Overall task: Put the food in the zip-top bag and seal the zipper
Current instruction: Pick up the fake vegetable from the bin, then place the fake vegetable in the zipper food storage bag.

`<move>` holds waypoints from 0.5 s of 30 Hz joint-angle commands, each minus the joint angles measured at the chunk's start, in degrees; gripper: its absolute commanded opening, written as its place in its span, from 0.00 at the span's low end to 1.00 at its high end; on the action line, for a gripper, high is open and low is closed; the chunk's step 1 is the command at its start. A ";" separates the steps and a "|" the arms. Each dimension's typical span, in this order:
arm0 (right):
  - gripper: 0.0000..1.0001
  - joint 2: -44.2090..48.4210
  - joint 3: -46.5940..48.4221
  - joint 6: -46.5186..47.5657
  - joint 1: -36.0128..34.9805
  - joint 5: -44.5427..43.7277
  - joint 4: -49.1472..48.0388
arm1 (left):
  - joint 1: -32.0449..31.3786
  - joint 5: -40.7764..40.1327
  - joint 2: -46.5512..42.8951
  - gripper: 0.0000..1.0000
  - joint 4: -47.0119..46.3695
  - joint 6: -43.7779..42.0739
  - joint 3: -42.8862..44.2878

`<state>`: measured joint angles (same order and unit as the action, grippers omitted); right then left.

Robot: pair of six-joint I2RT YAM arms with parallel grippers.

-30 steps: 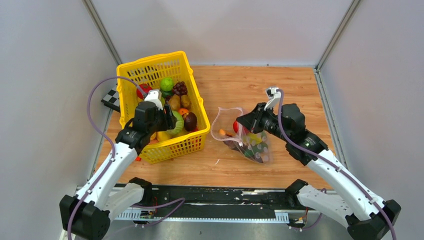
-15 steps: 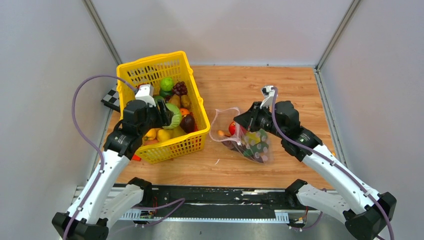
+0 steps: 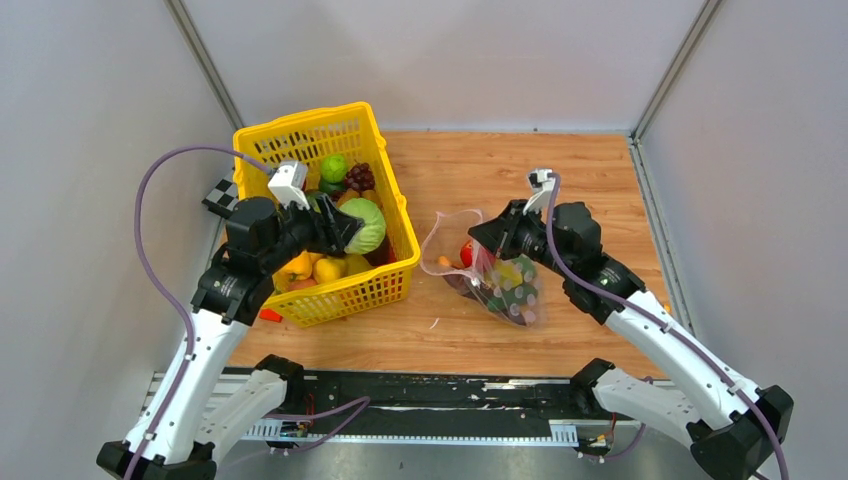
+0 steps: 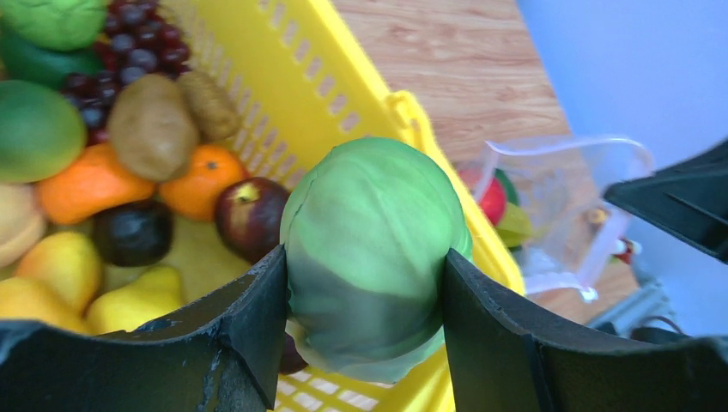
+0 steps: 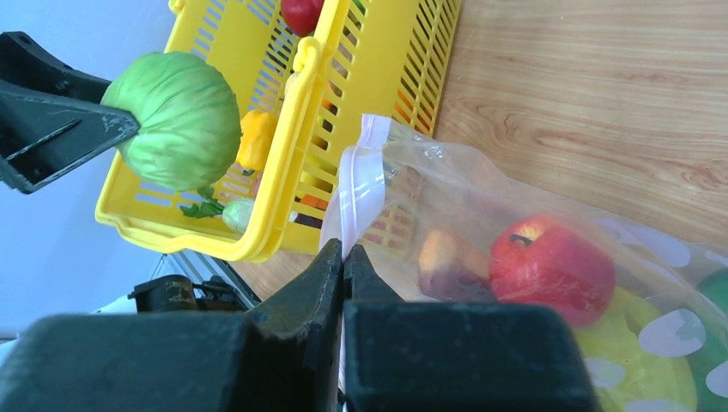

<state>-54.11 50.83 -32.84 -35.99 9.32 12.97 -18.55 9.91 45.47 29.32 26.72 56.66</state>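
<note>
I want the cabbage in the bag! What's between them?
Only the yellow basket's side wall stands between the cabbage and the bag, in the top view.

ribbed cabbage [image 3: 366, 224], clear glossy plastic bag [image 5: 446, 180], plastic basket [image 3: 300, 135], wood-grain table [image 3: 500, 170].

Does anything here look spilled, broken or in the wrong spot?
Nothing is spilled or damaged. Only two small strays stand out: a white fleck on the wooden table in front of the clear dotted bag, and an orange-red piece lying outside the yellow lattice basket at its near left corner.
</note>
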 commanded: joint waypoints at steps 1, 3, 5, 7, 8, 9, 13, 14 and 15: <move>0.00 3.05 -0.17 -1.25 -0.14 -2.70 -6.33 | 0.18 12.19 -0.59 0.44 -9.34 4.89 1.58; 0.00 3.72 -1.28 -1.72 -0.14 -2.99 -7.99 | 0.09 13.65 -1.25 0.44 -12.03 6.16 1.69; 0.00 3.84 -1.45 -1.43 -0.19 -3.74 -8.66 | 0.09 14.38 -1.80 0.44 -13.25 6.75 2.26; 0.00 3.80 -0.68 -0.94 -0.15 -4.30 -7.67 | 0.09 15.47 -1.80 0.44 -14.43 7.19 3.02; 0.00 3.89 -0.55 -0.72 -0.14 -4.33 -7.72 | 0.04 16.06 -1.86 0.45 -15.30 7.50 2.96; 0.00 4.13 -0.61 -0.62 -0.18 -4.57 -7.91 | 0.01 16.65 -1.88 0.45 -16.25 7.95 2.58; 0.00 5.85 -1.89 -1.64 -0.14 -5.14 -8.62 | -0.55 17.20 -2.11 0.45 -19.05 9.12 1.15; 0.00 6.49 -2.97 -2.35 -0.18 -5.03 -9.09 | -0.72 17.16 -2.49 0.46 -19.70 9.54 0.86; 0.00 7.20 -4.37 -3.44 -0.14 -4.69 -9.99 | -0.97 17.22 -2.92 0.46 -20.85 10.18 0.37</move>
<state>-50.33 48.99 -33.39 -35.99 5.41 9.04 -18.79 25.02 44.34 15.90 34.28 56.80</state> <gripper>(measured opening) 0.015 0.660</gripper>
